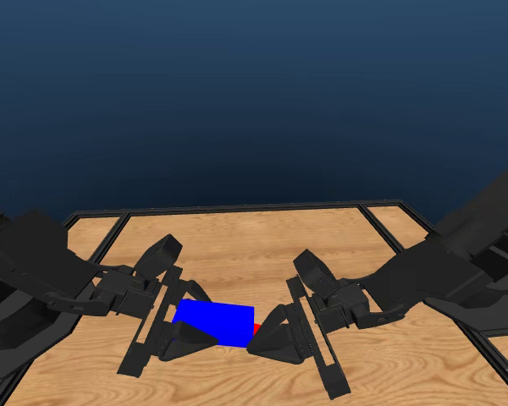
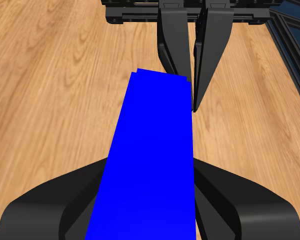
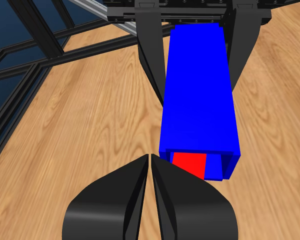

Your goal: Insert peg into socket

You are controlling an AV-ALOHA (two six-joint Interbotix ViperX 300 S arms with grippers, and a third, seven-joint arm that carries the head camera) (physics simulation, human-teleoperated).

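Left end effector [image 1: 189, 331] pinching socket [image 1: 216, 321], peg [image 3: 189, 163] inside; right end effector [image 1: 267, 342] pressed together.

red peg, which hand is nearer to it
Right. The peg sits mostly inside the open end of the socket, directly in front of the right hand, whose jaws look shut and empty. The left hand grips the socket at the opposite end.

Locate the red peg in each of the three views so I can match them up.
Head view: the peg is a red sliver at the socket's end facing the right tool.
Left wrist view: not visible; the socket fills the middle.
Right wrist view: peg sits inside the socket's open end.
Shared landmark: the blue socket.
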